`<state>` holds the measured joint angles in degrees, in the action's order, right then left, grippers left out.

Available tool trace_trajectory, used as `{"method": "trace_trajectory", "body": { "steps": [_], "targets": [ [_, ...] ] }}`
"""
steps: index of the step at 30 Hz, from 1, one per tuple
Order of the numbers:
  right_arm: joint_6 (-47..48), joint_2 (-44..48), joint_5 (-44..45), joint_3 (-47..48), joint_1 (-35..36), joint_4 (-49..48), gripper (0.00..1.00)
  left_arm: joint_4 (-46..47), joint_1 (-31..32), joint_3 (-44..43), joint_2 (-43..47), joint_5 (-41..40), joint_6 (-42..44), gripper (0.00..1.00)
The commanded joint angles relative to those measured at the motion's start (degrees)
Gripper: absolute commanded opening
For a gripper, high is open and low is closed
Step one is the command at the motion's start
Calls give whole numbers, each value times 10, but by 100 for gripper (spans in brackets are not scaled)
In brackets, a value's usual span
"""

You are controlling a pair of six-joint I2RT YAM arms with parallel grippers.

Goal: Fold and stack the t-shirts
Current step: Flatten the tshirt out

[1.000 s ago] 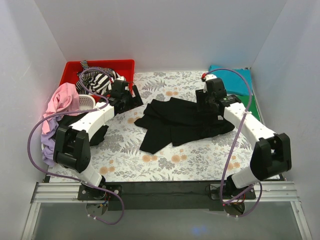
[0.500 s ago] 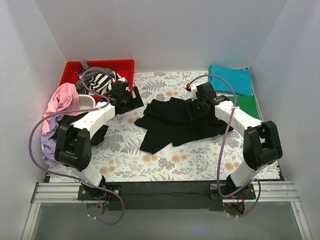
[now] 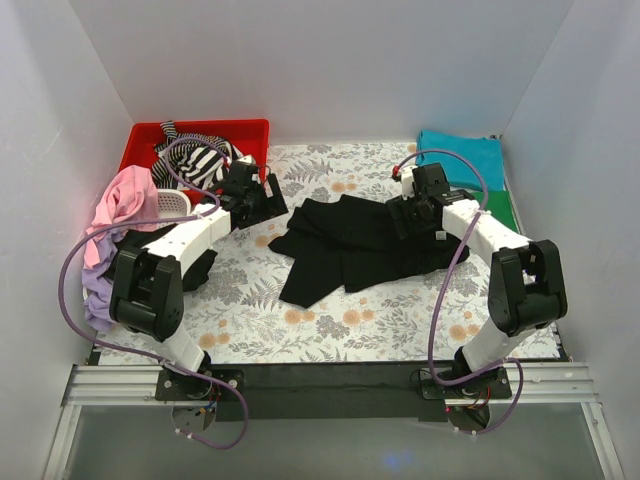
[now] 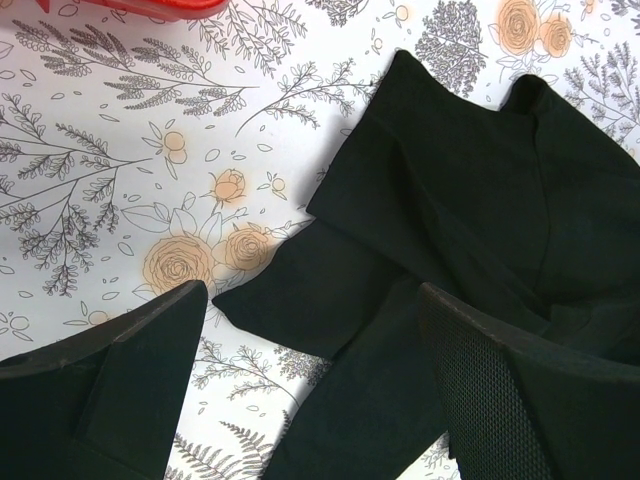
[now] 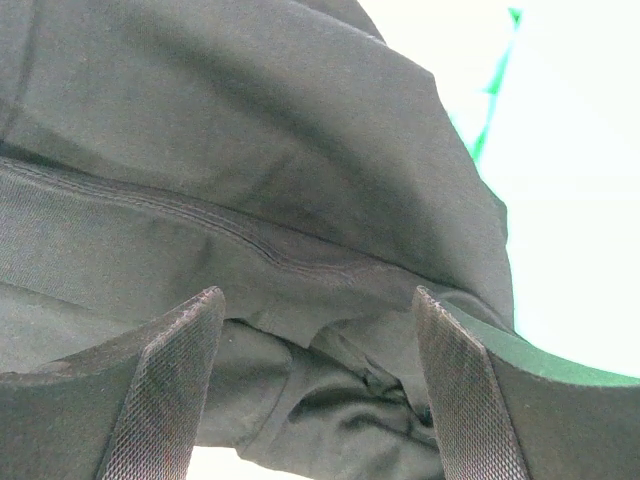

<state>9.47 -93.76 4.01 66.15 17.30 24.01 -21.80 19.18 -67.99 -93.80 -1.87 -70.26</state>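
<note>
At the bottom of the overhead view the two arms rise from the near table edge and reach up the frame over a floral tablecloth (image 3: 330, 330). The black t-shirt (image 3: 350, 245) lies in the middle of the frame. It is crumpled and unevenly spread, with one flap trailing toward the lower left.

The left gripper (image 3: 264, 196) hangs just off the shirt's upper-left edge. Its wrist view shows the two fingers (image 4: 110, 380) spread wide with nothing between them, and the shirt's edge and the printed cloth lie below. The right gripper (image 3: 408, 214) sits low over the shirt's upper-right part. In its wrist view the fingers (image 5: 160, 390) stand well apart, close above black fabric crossed by a stitched seam. Whether they touch the fabric cannot be told.

At the left edge of the frame a pink t-shirt (image 3: 125, 195) and a lilac t-shirt (image 3: 95, 295) are heaped around a white slotted basket (image 3: 172, 203). Farther up, at the upper left, a red plastic bin (image 3: 145, 140) holds a black-and-white striped t-shirt (image 3: 195, 160). At the upper right a teal t-shirt (image 3: 465, 155) lies flat, with a green t-shirt (image 3: 505, 203) just below it in the frame.
</note>
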Motion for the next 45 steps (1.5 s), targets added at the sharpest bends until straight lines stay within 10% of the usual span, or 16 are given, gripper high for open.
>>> {"method": "trace_trajectory", "body": {
  "steps": [1, 21, 45],
  "targets": [
    [22, -24, -44, 25, -2, 3, 81, 5, -2, -2, 1, 8, 12, 84],
    [104, -70, -360, 139, 56, 66, 82, 6, -2, -4, -3, -7, 11, 84],
    [159, -187, -342, 246, 83, 110, 80, 3, -2, -8, -9, -21, 19, 84]
  ]
}}
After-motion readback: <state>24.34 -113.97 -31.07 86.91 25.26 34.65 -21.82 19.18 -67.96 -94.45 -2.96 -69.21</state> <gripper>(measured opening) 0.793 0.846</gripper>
